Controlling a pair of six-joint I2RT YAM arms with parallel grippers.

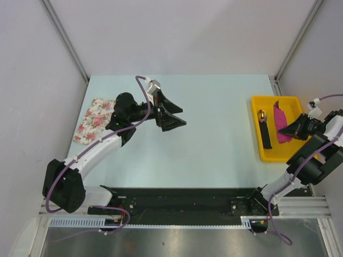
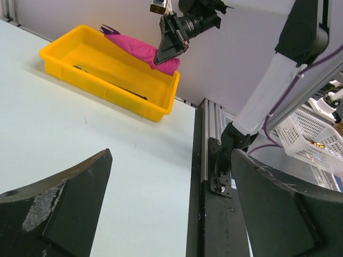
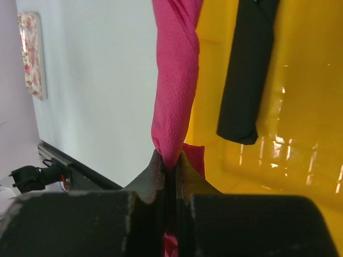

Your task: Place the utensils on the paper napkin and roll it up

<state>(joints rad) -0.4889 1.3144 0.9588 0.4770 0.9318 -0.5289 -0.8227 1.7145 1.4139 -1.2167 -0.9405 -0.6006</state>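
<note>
Napkin (image 1: 280,120): pink, rolled, held above yellow tray (image 1: 257,100) at right of frame, long axis running top to bottom. Right end effector (image 1: 292,129) clenched on its lower end. Left end effector (image 1: 172,115) released, empty, well apart over counter (image 1: 214,123), centre-left.

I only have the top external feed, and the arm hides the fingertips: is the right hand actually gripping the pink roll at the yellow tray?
Observer: Yes, the right wrist view shows the right hand shut on one end of the rolled magenta paper napkin.
Operator: Is anything inside it?
Observer: The left wrist view shows purple plastic fork tines poking from its far end.
</note>
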